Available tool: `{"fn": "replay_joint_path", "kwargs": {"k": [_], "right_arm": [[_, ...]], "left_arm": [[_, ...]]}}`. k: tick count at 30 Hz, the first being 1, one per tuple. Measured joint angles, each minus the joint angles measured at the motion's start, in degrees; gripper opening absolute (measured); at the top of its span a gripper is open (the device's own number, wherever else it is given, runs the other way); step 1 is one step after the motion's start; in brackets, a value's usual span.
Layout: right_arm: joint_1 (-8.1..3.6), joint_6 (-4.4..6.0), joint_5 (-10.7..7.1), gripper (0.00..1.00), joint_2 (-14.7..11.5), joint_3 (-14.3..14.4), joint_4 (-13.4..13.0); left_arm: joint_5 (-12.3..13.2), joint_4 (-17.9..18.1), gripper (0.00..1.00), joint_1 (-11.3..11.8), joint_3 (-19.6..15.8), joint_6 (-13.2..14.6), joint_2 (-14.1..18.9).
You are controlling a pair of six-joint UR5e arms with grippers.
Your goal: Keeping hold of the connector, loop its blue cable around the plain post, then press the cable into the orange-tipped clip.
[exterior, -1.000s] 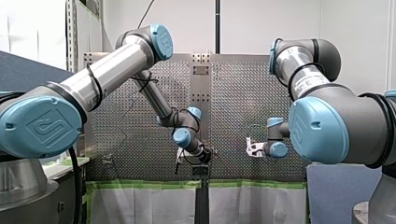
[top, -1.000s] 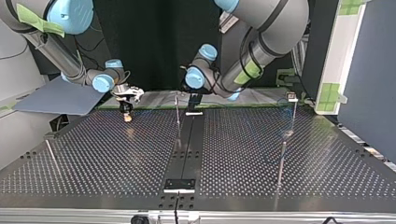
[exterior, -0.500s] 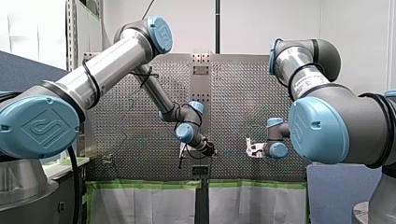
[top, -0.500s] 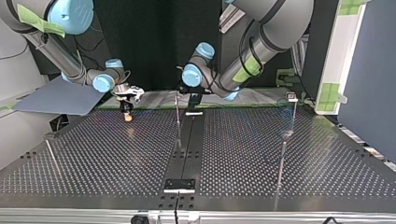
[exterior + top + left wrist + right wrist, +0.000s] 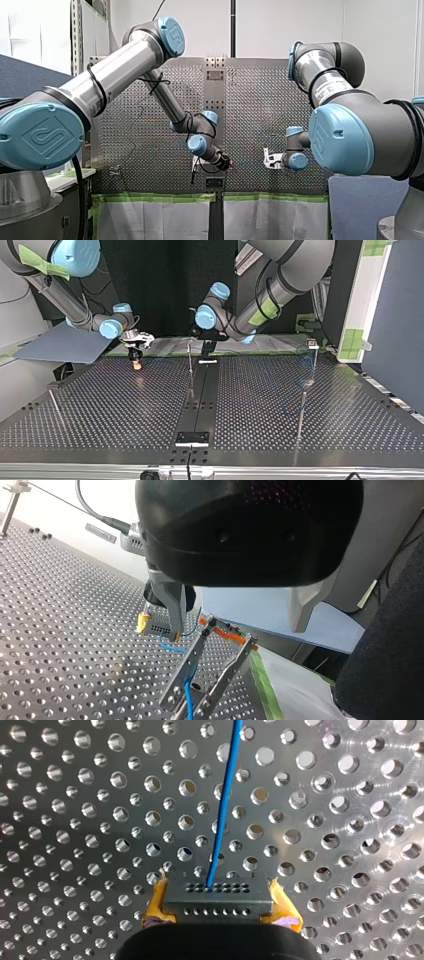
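Right wrist view: the connector (image 5: 218,896) is being gripped by its two ends between the yellow pads (image 5: 156,909) of the right gripper (image 5: 218,912), whose fingers are being pressed narrowly against it. The blue cable (image 5: 226,790) is being led out of the connector's upper row of holes and straight ahead of the gripper, over the perforated counter (image 5: 75,795).

In the front view the left gripper (image 5: 223,162) is being held low near the middle of the counter's near edge, and the right gripper is being held well apart from it, toward the view's right. In the top view the right gripper is being carried low over the counter by its far edge, at the view's left.

In the left wrist view the right gripper and the connector are being seen ahead of the left gripper. Just beside them, nearer the camera, the orange-tipped clip (image 5: 188,666) is being shown as two slanted metal arms with orange ends, standing close to the green-taped edge (image 5: 261,666) of the counter. A short blue curve of cable is being seen below the connector, and more blue cable is being seen low between the clip's two arms. Whether that cable is being touched by the arms cannot be told.

The black housing of the left gripper is being shown there, and its fingers are being held apart.
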Motion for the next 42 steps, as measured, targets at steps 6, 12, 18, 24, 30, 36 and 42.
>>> {"fn": "replay_joint_path", "kwargs": {"k": [6,12,18,24,30,36,42], "right_arm": [[0.00,0.02,0.01,0.00,0.05,0.00,0.05],[0.01,0.02,0.00,0.00,0.12,0.00,0.19],[0.02,0.09,0.00,0.00,0.17,0.00,0.33],[0.02,0.46,-0.17,0.00,0.22,0.00,0.35],[0.13,1.19,-0.25,0.00,0.26,0.00,0.29],[0.32,1.66,-0.30,0.00,0.29,0.00,0.30],[0.59,2.93,-0.33,0.00,0.33,0.00,0.31]], "left_arm": [[-0.24,-0.13,1.00,-0.27,-0.15,0.31,0.10],[-1.66,0.82,1.00,-0.76,-2.44,1.58,2.48],[-4.43,2.99,1.00,-1.21,-5.43,0.53,5.49],[-7.72,6.05,1.00,-1.51,-8.74,0.27,8.81],[-11.13,9.44,1.00,-1.42,-12.15,0.75,12.21],[-14.84,12.60,1.00,-1.38,-15.85,1.21,15.92],[-18.51,13.28,1.00,-2.09,-19.53,1.58,19.60]]}}
